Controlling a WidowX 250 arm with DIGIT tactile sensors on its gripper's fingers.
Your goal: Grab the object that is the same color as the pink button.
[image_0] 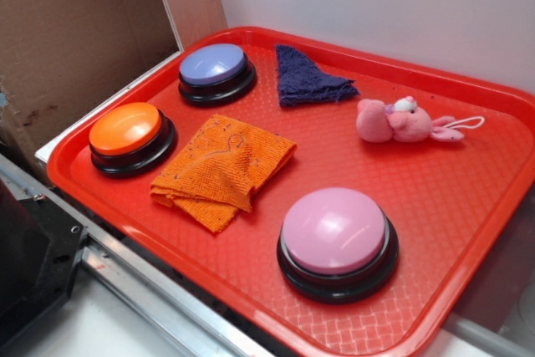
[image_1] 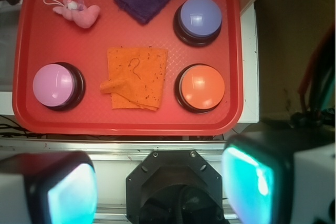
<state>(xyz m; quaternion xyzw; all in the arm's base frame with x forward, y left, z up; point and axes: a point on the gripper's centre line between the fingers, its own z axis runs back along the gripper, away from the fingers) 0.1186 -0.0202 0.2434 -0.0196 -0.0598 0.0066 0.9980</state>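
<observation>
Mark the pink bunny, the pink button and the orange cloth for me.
pink bunny (image_0: 393,120), exterior view, body.
pink button (image_0: 333,229), exterior view, dome top.
orange cloth (image_1: 137,76), wrist view, middle of the fold.

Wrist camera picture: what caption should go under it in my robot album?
Open gripper hovers above a red tray holding three buttons, two cloths and a pink bunny.

Exterior cam: low, close, oblique across red tray (image_0: 468,232). Wrist cam: high overhead, looking down. Both share tray.
</observation>
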